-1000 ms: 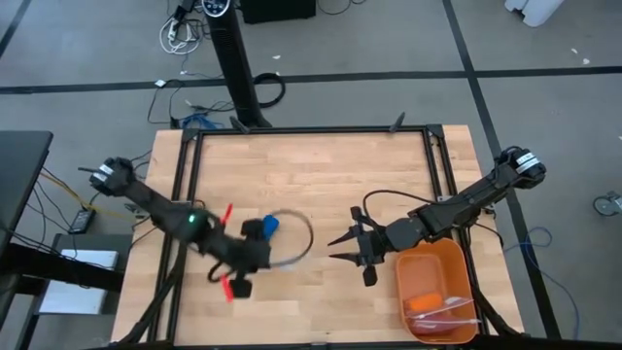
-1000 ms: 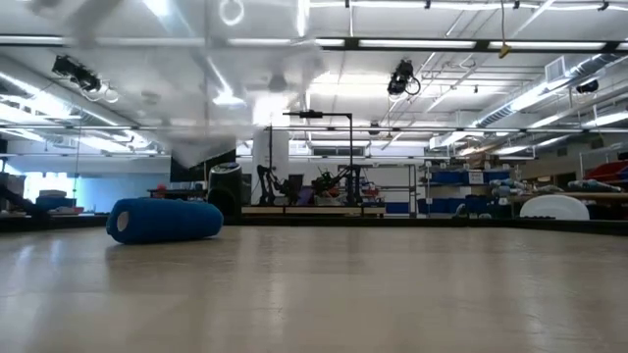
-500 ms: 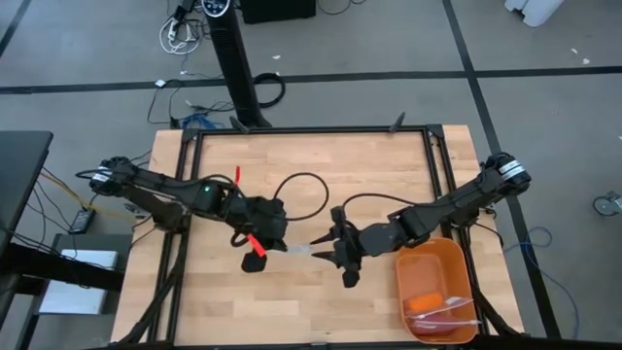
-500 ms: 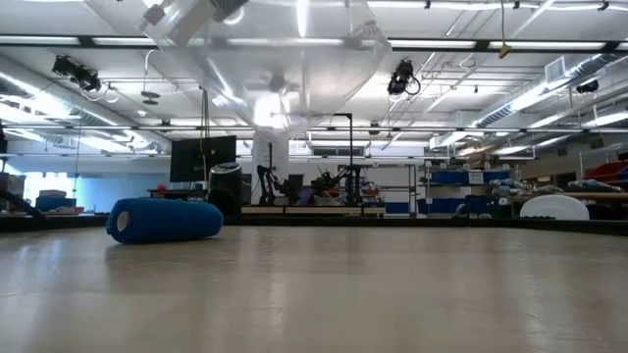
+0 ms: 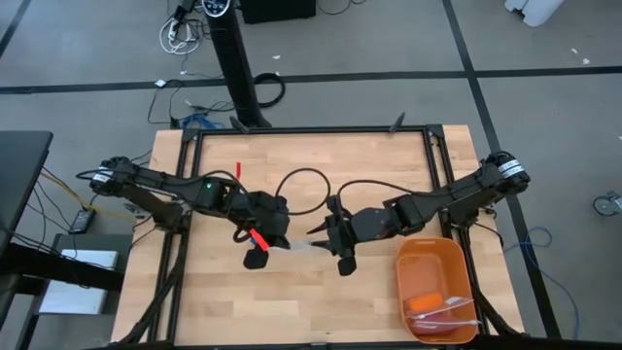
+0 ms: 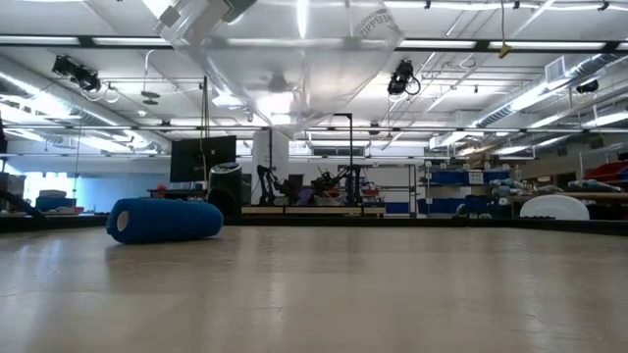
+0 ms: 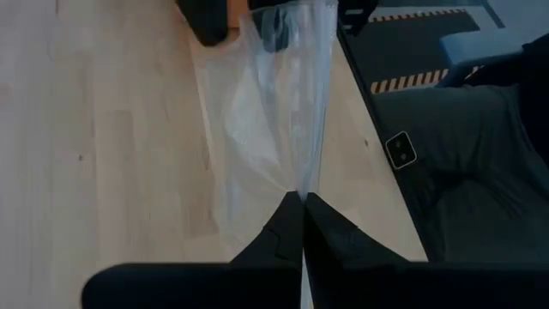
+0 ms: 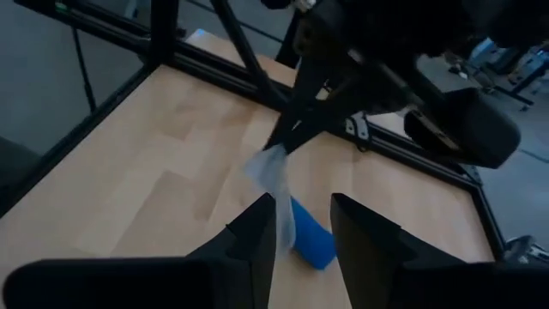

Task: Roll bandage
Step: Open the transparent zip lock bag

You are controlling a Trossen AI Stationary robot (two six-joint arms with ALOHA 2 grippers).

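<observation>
Above the table's middle, the left gripper (image 7: 303, 199) is pinching the clear crinkly plastic bag (image 7: 270, 112) shut-fingered, offering it to the right gripper (image 8: 298, 225), whose fingers are gaping, empty. The bright blue rolled bandage (image 6: 163, 220) is lying on the wooden table (image 5: 321, 165) beneath.

The surface (image 5: 321, 165) is pale wood with a matt finish. The bandage (image 6: 164, 220) looks like soft, slightly rough blue cloth. The bag (image 7: 270, 120) is thin clear plastic, crinkled and glossy. The tray (image 5: 434, 262) is smooth orange plastic.

Overhead, table-level, two wrist-mounted views.
</observation>
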